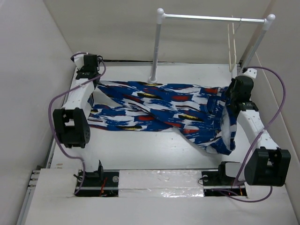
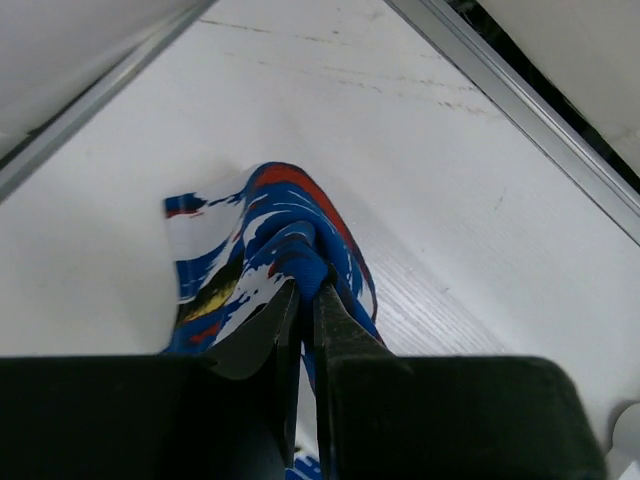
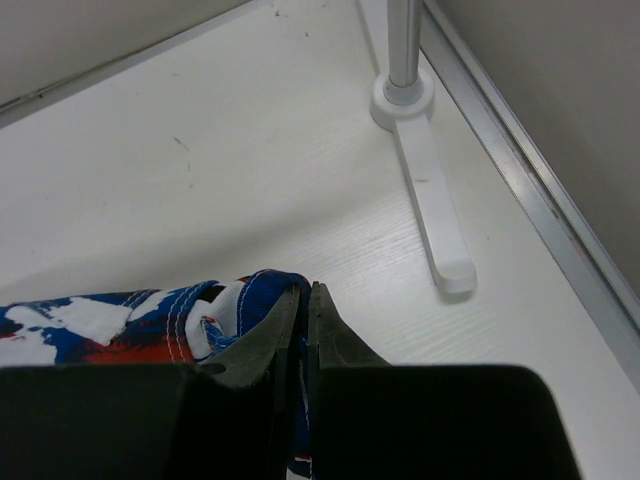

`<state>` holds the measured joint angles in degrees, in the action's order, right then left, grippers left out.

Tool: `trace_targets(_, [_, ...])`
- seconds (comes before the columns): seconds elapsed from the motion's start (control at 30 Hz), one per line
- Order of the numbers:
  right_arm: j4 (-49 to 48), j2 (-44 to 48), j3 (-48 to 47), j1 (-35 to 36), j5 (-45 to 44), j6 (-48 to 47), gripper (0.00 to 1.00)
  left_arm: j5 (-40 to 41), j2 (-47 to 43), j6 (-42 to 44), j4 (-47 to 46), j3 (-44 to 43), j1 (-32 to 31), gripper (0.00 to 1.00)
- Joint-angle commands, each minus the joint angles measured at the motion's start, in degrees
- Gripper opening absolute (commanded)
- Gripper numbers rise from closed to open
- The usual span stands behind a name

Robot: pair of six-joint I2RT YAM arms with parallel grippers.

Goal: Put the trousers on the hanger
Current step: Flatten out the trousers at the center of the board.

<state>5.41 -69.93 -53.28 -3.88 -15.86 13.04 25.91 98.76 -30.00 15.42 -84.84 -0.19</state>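
The trousers (image 1: 159,110), bright blue with white, red, black and yellow splashes, lie stretched across the white table between my two grippers. At their left end my left gripper (image 1: 93,80) is shut on a bunched blue fold (image 2: 300,255), which shows squeezed between the jaw tips (image 2: 308,285). My right gripper (image 1: 229,96) is shut on a stitched hem at the right end, where cloth (image 3: 240,300) sits in the closed jaws (image 3: 307,288). The right part of the trousers droops toward the front. The cream hanger (image 1: 231,47) hangs from the rail, behind the right gripper.
A white two-post rack stands at the back, with its metal rail (image 1: 211,18) overhead and one post (image 1: 156,47) just behind the trousers. Its right foot (image 3: 432,205) lies close to my right gripper. Walls close in the table on the left, back and right.
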Motion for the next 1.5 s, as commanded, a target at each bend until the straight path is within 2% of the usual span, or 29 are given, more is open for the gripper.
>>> trace_targets(0.0, [-8.8, -3.6, -6.2, -0.9, -2.4, 0.7, 0.0, 0.6, 3.2, 1.4, -4.7, -7.1, -0.8, 0.02])
trace_targets(0.1, [-9.0, -7.3, -9.8, -0.9, -3.2, 0.5, 0.0, -0.9, 8.8, 1.3, -3.7, -13.8, -0.8, 0.05])
trace_targets(0.13, [-8.8, -9.5, -11.4, -0.3, -3.5, 0.2, 0.01, -2.3, 11.3, 2.7, -3.1, -17.3, -0.8, 0.21])
trace_targets(0.17, [-8.5, -10.3, -12.2, -0.3, -3.7, 0.2, 0.01, -2.9, 12.7, 3.5, -2.7, -19.4, -0.8, 0.21])
trace_targets(0.2, [-8.2, -11.0, -12.7, -0.3, -3.8, 0.3, 0.11, -3.5, 14.1, 4.3, -1.8, -21.4, -0.8, 0.44])
trace_targets(0.27, [-7.6, -11.5, -12.9, -0.3, -3.9, 0.4, 0.34, -3.9, 18.3, 6.7, 2.8, -28.2, -0.8, 0.64])
trace_targets(0.3, [-7.5, -11.2, -12.4, 0.3, -3.9, 0.6, 0.54, -3.6, 19.2, 7.5, 4.2, -29.7, -0.8, 0.7])
trace_targets(0.4, [-8.0, -5.8, -7.7, 1.5, -3.5, 1.1, 0.74, -2.2, 18.4, 9.4, 4.7, -28.9, -0.8, 0.72])
trace_targets(0.5, [-11.7, 3.5, -1.2, 4.0, 0.7, 1.2, 0.79, -2.7, 12.4, 9.3, 1.1, -20.7, -0.8, 0.71])
trace_targets(0.57, [-15.2, 7.9, 6.0, 8.1, 3.3, 1.3, 0.76, -3.5, 7.2, 7.6, -1.8, -12.2, -0.8, 0.62])
trace_targets(0.6, [-15.9, 11.7, 8.0, 9.8, 3.8, 1.3, 0.58, -3.7, 5.7, 7.1, -2.4, -9.5, -1.3, 0.53])
trace_targets(0.63, [-16.6, 13.4, 11.4, 11.7, 4.3, 1.5, 0.44, -3.5, 4.2, 6.1, -3.0, -6.7, -1.8, 0.44])
trace_targets(0.67, [-17.0, 14.8, 13.1, 15.7, 4.6, 1.6, 0.27, -3.2, 2.2, 5.1, -2.5, -2.3, -1.8, 0.36])
trace_targets(0.7, [-18.0, 17.2, 14.6, 17.7, 4.8, 1.4, 0.03, -2.9, 1.5, 4.3, -1.6, -0.5, -1.8, 0.2])
trace_targets(0.73, [-18.3, 18.1, 15.8, 19.5, 4.6, 1.3, 0.0, -3.2, 0.7, 3.5, -0.1, 3.2, -1.8, 0.09])
trace_targets(0.77, [-17.9, 18.9, 17.1, 23.1, 4.8, 1.0, 0.0, -3.2, -1.2, 2.1, 0.8, 5.0, -1.8, 0.01])
trace_targets(0.9, [-15.5, 23.9, 19.5, 31.5, 4.0, -1.0, 0.0, -3.9, -8.4, 2.1, -0.5, 15.9, -1.8, 0.02])
trace_targets(0.97, [-15.2, 26.4, 20.3, 33.9, 3.2, -1.4, 0.03, -4.6, -9.5, 3.2, -2.1, 19.8, -1.8, 0.2])
trace_targets(1.0, [-14.9, 26.9, 20.4, 34.7, 3.2, -2.6, 0.11, -4.6, -8.7, 4.1, -1.6, 19.7, -1.8, 0.37])
trace_targets(1.07, [-13.0, 27.4, 19.8, 36.1, 5.7, -3.8, 0.22, -5.2, -4.1, 5.2, 0.8, 17.6, -1.8, 0.45])
trace_targets(1.1, [-12.5, 27.3, 19.4, 36.1, 6.6, -4.5, 0.31, -4.9, -2.7, 5.4, 1.6, 16.8, -1.8, 0.46])
trace_targets(1.2, [-10.2, 27.1, 17.8, 37.5, 9.1, -7.4, 0.36, -1.6, 0.9, 5.0, 3.0, 14.9, -1.8, 0.45])
trace_targets(1.47, [-13.7, 27.7, 19.4, 41.2, 13.6, -7.9, 0.37, 1.1, 7.9, 8.2, 0.9, 10.1, -1.8, 0.45])
